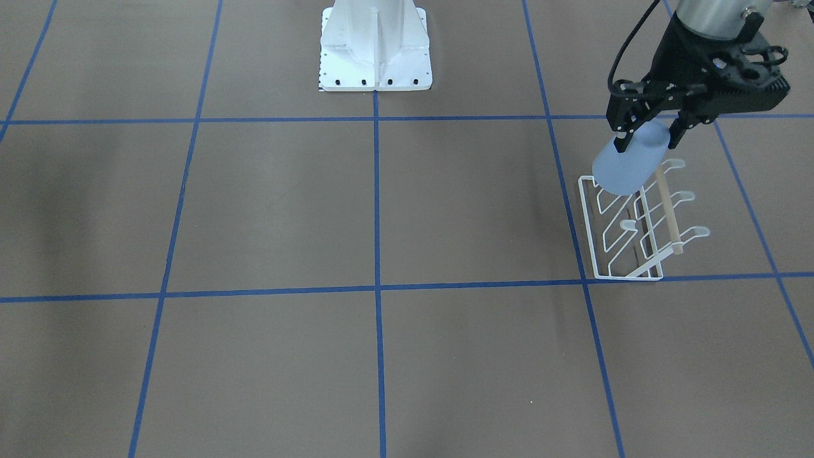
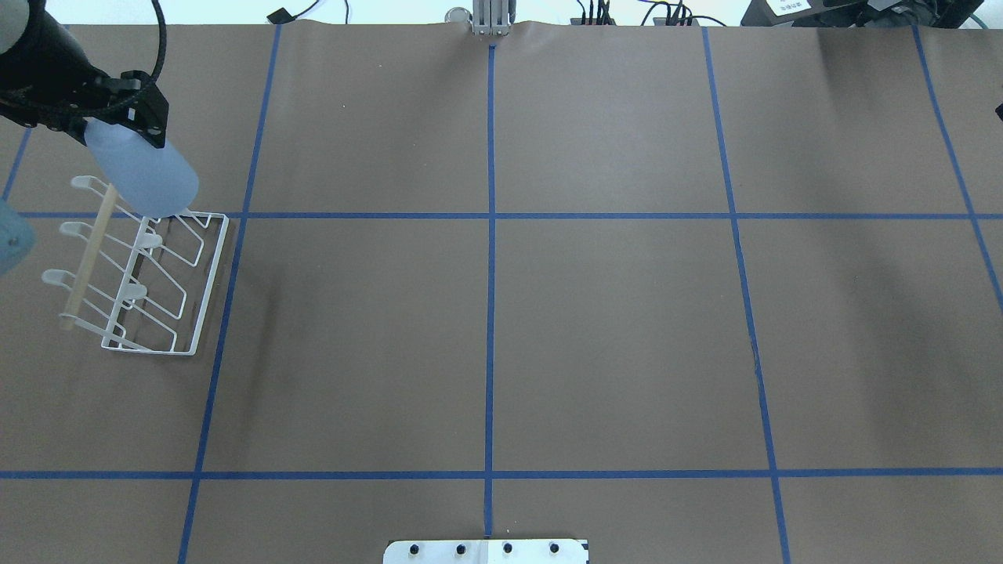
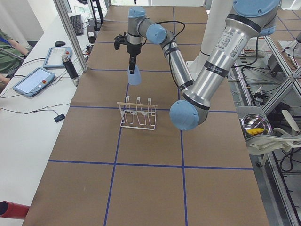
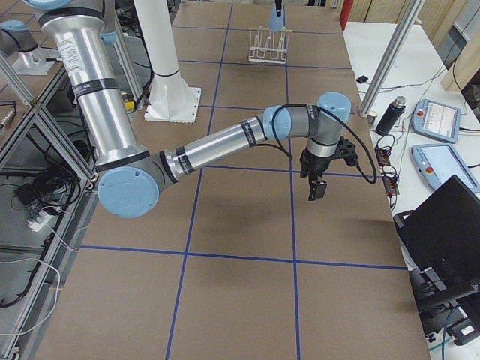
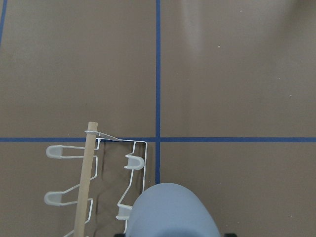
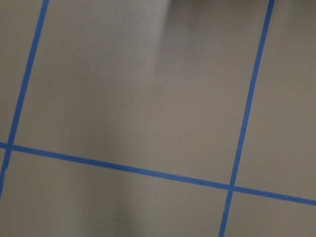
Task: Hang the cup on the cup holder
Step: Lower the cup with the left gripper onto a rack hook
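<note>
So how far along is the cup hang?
Done: pale blue-grey tapered cup grasped and off the table. In hand: left end effector holds it, wide end down, above the white wire rack with its wooden rod, on none of the prongs. Left: lower onto one, release.

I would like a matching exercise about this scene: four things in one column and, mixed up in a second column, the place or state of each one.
Column one:
1. cup
2. cup holder
3. left hand
4. right hand

Column two:
A. stands on the table
B. above the table, far from the cup holder
C. pale blue, held in the air above the cup holder
D. closed around the cup

Pairs: 1-C, 2-A, 3-D, 4-B.
</note>
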Controlling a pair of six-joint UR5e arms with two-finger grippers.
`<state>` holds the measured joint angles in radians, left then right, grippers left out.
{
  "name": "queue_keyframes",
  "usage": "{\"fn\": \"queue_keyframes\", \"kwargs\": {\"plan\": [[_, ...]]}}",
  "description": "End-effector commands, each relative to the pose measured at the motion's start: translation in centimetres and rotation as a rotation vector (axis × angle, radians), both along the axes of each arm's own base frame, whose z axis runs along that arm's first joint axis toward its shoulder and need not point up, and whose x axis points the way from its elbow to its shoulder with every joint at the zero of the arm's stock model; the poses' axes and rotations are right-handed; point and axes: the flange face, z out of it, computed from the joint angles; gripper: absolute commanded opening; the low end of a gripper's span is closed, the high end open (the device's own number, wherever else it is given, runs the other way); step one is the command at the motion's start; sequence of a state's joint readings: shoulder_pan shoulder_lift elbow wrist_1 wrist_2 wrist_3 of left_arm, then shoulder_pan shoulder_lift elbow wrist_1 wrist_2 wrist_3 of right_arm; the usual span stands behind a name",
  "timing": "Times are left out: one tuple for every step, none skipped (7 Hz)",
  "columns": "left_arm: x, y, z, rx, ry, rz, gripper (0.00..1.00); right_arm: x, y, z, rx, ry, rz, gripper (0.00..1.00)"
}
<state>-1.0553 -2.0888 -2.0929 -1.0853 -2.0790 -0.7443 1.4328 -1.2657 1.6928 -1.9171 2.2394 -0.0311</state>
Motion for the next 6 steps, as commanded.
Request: {"fn": "queue_keyframes", "kwargs": {"plan": [[0.6,-4.2,2.4,-0.013,-0.008,-0.007,0.0,0.3,1.1,1.4,-0.034,0.002,-0.01,1.0],[1.4,-5.9,3.8,-0.013,0.004,-0.004,0.0,0.3,1.2,1.4,-0.038,0.003,-0.009,1.0],[2.0,-6.9,4.8,-0.007,0.009,-0.003,0.0,0.2,1.3,1.4,-0.04,-0.011,-0.01,1.0],[2.2,-7.3,5.9,-0.015,0.005,-0.003,0.0,0.1,1.5,1.3,-0.043,-0.029,-0.011,1.0],[2.2,-7.3,6.3,-0.021,0.001,-0.002,0.0,0.1,1.4,1.3,-0.044,-0.032,-0.011,1.0],[2.3,-7.3,6.5,-0.024,0.001,0.0,0.0,0.0,1.5,1.0,-0.044,-0.049,-0.008,1.0]]}}
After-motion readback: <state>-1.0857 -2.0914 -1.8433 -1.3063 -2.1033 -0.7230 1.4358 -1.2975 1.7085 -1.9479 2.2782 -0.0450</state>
